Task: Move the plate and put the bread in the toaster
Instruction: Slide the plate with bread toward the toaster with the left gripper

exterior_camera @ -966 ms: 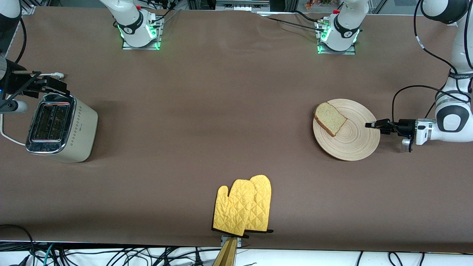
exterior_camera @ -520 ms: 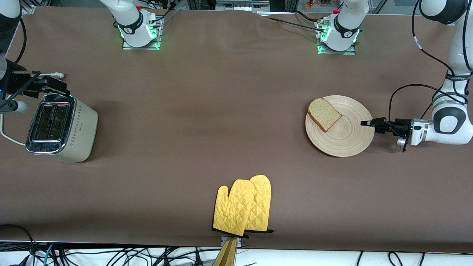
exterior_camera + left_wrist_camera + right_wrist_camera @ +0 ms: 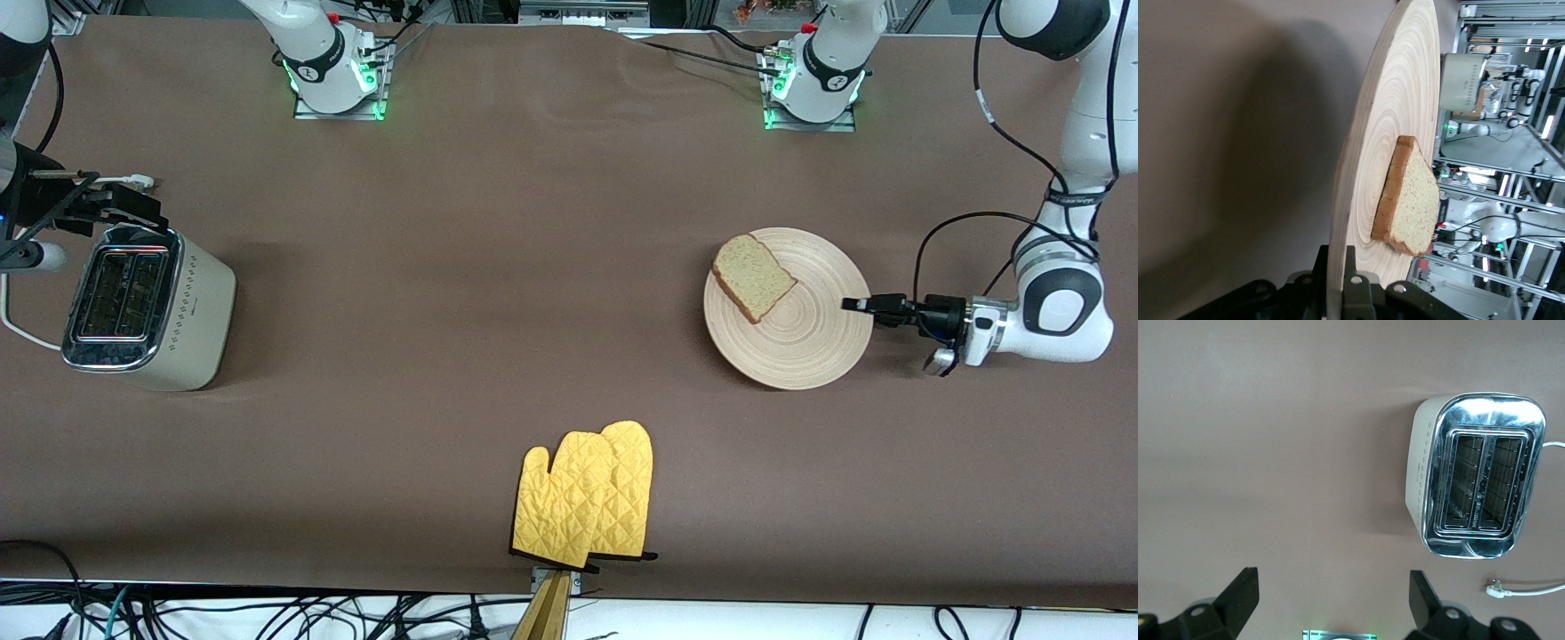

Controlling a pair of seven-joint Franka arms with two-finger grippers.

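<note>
With our left gripper [image 3: 855,304] pinching the rim of the plate [image 3: 800,333] toward the left arm's end of the surface, we should carry it level so the bread [image 3: 752,277] stays on, while our right gripper [image 3: 1328,600] waits spread over the toaster [image 3: 142,307].

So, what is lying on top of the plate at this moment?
One slice of bread lies on the plate, toward the rim that faces the toaster. The left gripper is shut on the rim at the left arm's end. The part under the bread is covered.
</note>
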